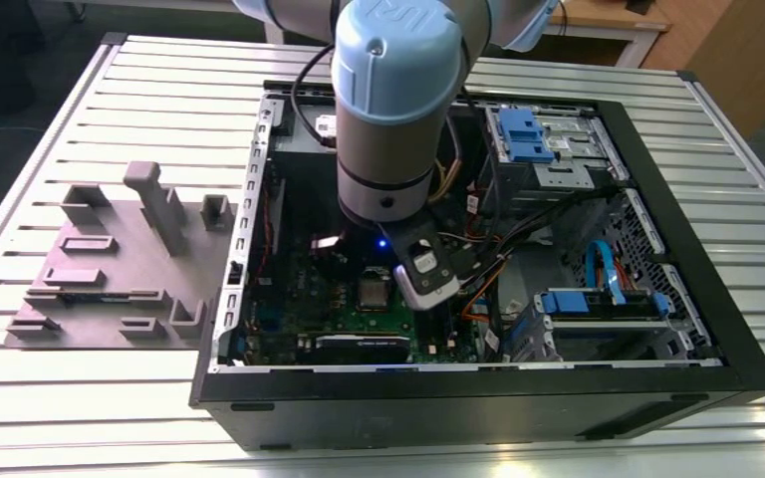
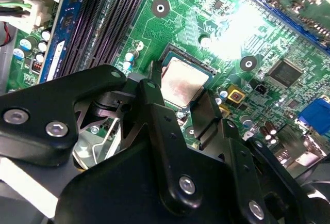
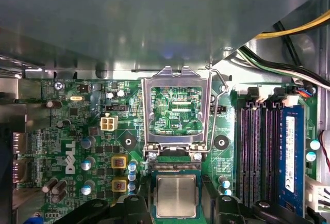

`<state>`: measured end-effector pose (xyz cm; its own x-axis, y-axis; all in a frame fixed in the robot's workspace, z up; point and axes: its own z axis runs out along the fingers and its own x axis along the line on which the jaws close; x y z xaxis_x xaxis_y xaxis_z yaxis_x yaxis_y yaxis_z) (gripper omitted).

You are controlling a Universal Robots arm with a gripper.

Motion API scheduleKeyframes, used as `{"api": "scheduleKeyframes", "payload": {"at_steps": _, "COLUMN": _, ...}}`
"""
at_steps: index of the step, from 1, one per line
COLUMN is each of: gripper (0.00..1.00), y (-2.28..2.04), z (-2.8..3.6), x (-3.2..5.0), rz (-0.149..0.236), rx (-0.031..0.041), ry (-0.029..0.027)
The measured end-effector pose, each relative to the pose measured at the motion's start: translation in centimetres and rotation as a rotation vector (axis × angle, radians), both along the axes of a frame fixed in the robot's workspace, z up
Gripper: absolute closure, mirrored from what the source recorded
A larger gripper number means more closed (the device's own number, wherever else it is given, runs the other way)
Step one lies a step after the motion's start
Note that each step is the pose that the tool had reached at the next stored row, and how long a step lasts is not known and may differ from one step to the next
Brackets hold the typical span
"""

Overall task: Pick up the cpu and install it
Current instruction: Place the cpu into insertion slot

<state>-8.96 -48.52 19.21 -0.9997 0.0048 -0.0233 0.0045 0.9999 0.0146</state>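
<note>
Exterior view: high and off to one side, angled down on the slatted table (image 1: pixel 77 398) and the open computer case (image 1: pixel 489 408); far enough back to take in the whole case, with the arm (image 1: pixel 389 110) mid-frame.
First wrist view: close above the motherboard (image 3: pixel 77 146), facing squarely down at it.
Second wrist view: nearer still, slanting across the board past the gripper (image 2: pixel 179 91).
Shared in both wrist views: cpu (image 3: pixel 176 196), memory slots (image 3: pixel 258 152).
Shared with exterior view: same green board, beneath the arm.

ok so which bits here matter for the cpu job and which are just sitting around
For the job: small silvery-grey square cpu, open metal socket frame on the green motherboard, black gripper close to it.
Just lying about: grey plastic fixture tray on the slatted table, blue memory stick, blue drive brackets.
</note>
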Motion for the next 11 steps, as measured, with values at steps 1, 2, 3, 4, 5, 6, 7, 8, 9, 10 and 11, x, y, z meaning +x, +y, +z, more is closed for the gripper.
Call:
{"api": "scheduleKeyframes", "payload": {"at_steps": 1, "gripper": 0.53, "y": 0.00, "z": -0.02, "x": 0.00, "rz": 0.000, "rx": -0.0003, "ry": 0.0002}}
{"api": "scheduleKeyframes", "payload": {"at_steps": 2, "gripper": 0.53, "y": -0.01, "z": -0.02, "x": 0.00, "rz": 0.000, "rx": -0.0005, "ry": 0.0003}}
{"api": "scheduleKeyframes", "payload": {"at_steps": 3, "gripper": 0.53, "y": -0.01, "z": -0.02, "x": 0.00, "rz": 0.000, "rx": -0.0006, "ry": 0.0003}}
{"api": "scheduleKeyframes", "payload": {"at_steps": 4, "gripper": 0.53, "y": -0.01, "z": -0.02, "x": -0.01, "rz": 0.000, "rx": -0.0006, "ry": 0.0003}}
{"api": "scheduleKeyframes", "payload": {"at_steps": 5, "gripper": 0.53, "y": -0.01, "z": -0.03, "x": -0.01, "rz": 0.000, "rx": -0.0005, "ry": 0.0003}}
{"api": "scheduleKeyframes", "payload": {"at_steps": 6, "gripper": 0.53, "y": -0.01, "z": -0.08, "x": -0.01, "rz": 0.000, "rx": -0.0002, "ry": -0.0002}}
{"api": "scheduleKeyframes", "payload": {"at_steps": 7, "gripper": 0.53, "y": 0.00, "z": -0.13, "x": -0.01, "rz": 0.000, "rx": -0.0001, "ry": -0.0005}}
{"api": "scheduleKeyframes", "payload": {"at_steps": 8, "gripper": 0.53, "y": -0.01, "z": -0.13, "x": -0.01, "rz": 0.000, "rx": -0.0003, "ry": -0.0004}}
{"api": "scheduleKeyframes", "payload": {"at_steps": 9, "gripper": 0.53, "y": -0.01, "z": -0.13, "x": -0.01, "rz": 0.000, "rx": -0.0004, "ry": -0.0004}}
{"api": "scheduleKeyframes", "payload": {"at_steps": 10, "gripper": 0.53, "y": -0.01, "z": -0.13, "x": -0.02, "rz": 0.000, "rx": -0.0005, "ry": -0.0004}}
{"api": "scheduleKeyframes", "payload": {"at_steps": 11, "gripper": 0.53, "y": -0.01, "z": -0.18, "x": -0.02, "rz": 0.000, "rx": -0.0003, "ry": -0.0006}}
